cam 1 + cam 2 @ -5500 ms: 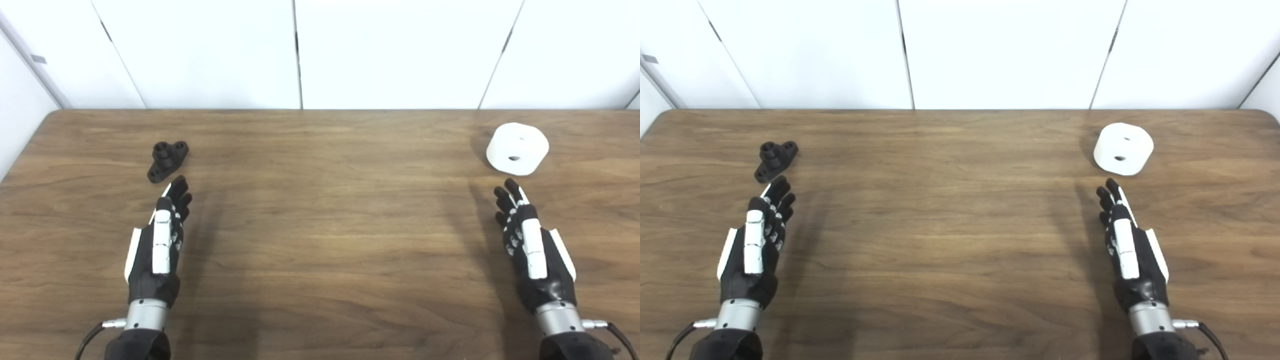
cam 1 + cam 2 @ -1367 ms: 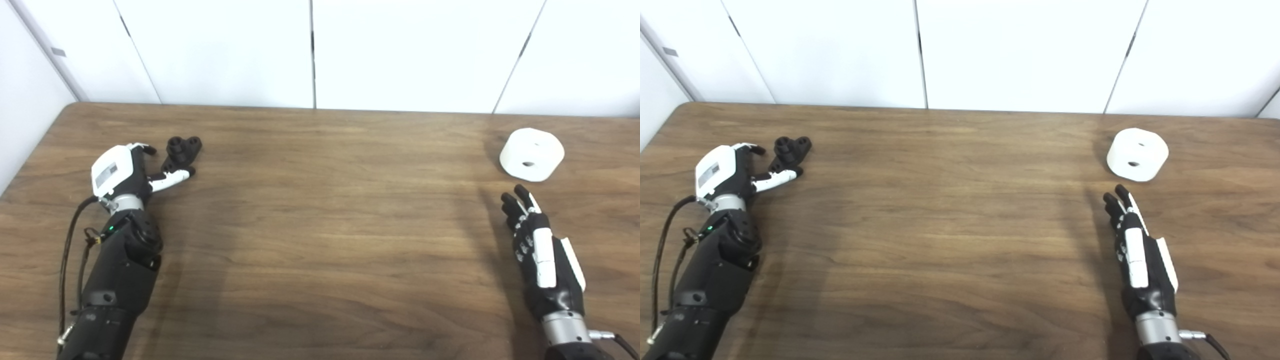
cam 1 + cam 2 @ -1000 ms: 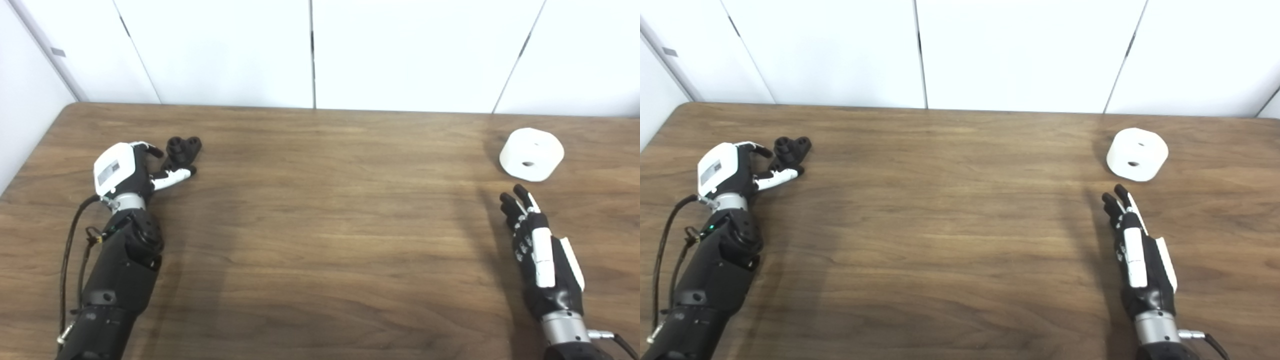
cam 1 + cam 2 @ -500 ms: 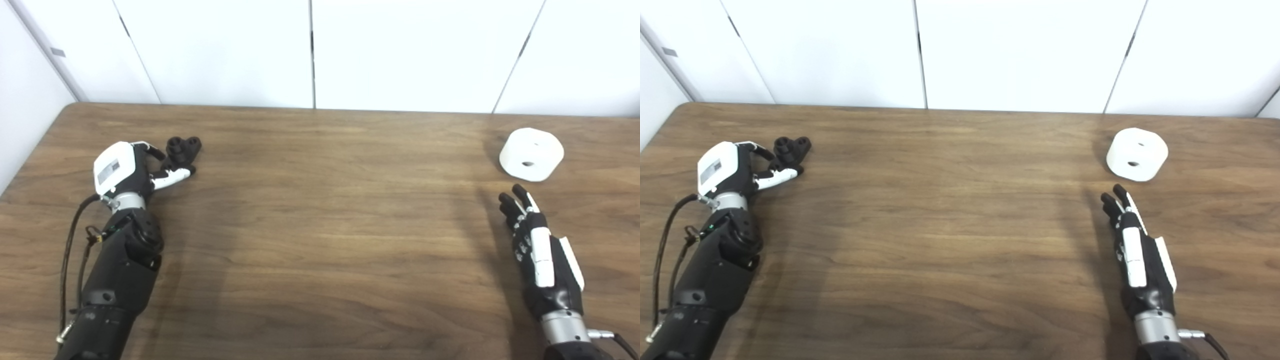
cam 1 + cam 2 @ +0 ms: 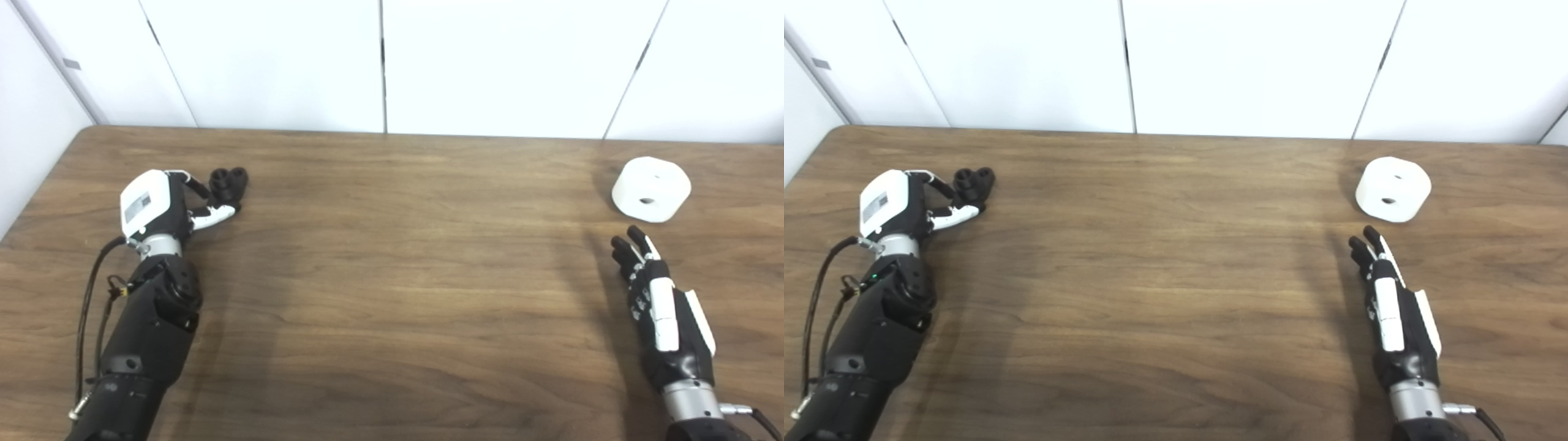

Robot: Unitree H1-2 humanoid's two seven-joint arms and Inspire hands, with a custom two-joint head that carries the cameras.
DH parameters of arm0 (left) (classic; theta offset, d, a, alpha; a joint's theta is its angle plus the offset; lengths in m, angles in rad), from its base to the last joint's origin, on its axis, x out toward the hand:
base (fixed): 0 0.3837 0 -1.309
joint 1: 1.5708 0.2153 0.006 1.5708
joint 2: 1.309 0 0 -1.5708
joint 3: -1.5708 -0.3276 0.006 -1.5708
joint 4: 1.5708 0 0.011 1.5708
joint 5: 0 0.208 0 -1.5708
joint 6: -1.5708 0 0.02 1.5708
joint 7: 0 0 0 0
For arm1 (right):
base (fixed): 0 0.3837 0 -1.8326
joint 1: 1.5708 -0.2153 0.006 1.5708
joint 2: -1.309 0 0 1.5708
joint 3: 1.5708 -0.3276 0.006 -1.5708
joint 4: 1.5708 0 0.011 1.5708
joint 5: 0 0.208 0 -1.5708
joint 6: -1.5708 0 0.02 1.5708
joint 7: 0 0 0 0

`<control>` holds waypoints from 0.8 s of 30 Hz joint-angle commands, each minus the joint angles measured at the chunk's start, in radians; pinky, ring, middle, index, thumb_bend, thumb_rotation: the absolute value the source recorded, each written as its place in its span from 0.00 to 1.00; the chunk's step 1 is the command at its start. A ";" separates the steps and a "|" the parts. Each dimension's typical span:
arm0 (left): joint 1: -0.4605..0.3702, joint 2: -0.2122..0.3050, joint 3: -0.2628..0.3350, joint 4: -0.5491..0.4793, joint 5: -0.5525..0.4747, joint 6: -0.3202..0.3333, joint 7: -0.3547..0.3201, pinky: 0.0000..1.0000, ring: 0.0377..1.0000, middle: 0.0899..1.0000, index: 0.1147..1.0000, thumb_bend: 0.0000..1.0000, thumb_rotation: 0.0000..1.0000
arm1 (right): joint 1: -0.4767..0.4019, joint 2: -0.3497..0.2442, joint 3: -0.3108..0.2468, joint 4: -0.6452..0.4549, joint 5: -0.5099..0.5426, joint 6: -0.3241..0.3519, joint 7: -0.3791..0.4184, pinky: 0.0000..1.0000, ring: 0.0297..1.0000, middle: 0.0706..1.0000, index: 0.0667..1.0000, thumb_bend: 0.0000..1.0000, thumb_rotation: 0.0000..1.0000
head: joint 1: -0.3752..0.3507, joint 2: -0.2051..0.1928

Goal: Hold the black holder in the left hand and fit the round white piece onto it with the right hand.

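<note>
Reaching across the far-left part of the tabletop (image 5: pixel 392 275), the left hand (image 5: pixel 153 205) has its fingers (image 5: pixel 211 214) curled around the near side of the black holder (image 5: pixel 228 182), one above and one below it, so the part sits in the crook of the grip. It looks like a closing grasp, though whether the holder is truly clamped or only cradled I cannot tell; it appears to rest on the wood, not yet lifted. That side-on wrist makes sense: it leaves the holder's upper end free for the mating part. Over on the far right, the round white piece (image 5: pixel 1393 188) lies alone, its holes showing, well apart from the holder. The right hand (image 5: pixel 1390 312) waits just short of it, fingers straight and parted, holding nothing, edge-on to the tabletop and pointed at the piece, ready to go once the holder is secured.
</note>
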 commanded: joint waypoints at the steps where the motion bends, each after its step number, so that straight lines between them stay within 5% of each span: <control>1: -0.028 0.028 0.003 -0.008 0.007 -0.005 0.016 0.95 0.85 0.74 0.42 0.52 0.06 | 0.015 -0.003 0.004 -0.027 0.006 0.000 0.001 1.00 0.94 0.91 0.95 0.54 1.00 | 0.000 0.001; 24: 0.012 0.018 0.009 -0.094 -0.043 0.026 -0.042 0.95 0.86 0.73 0.42 0.52 0.05 | 0.015 0.000 0.007 -0.048 0.002 0.025 -0.001 1.00 0.94 0.90 0.95 0.54 1.00 | -0.006 0.013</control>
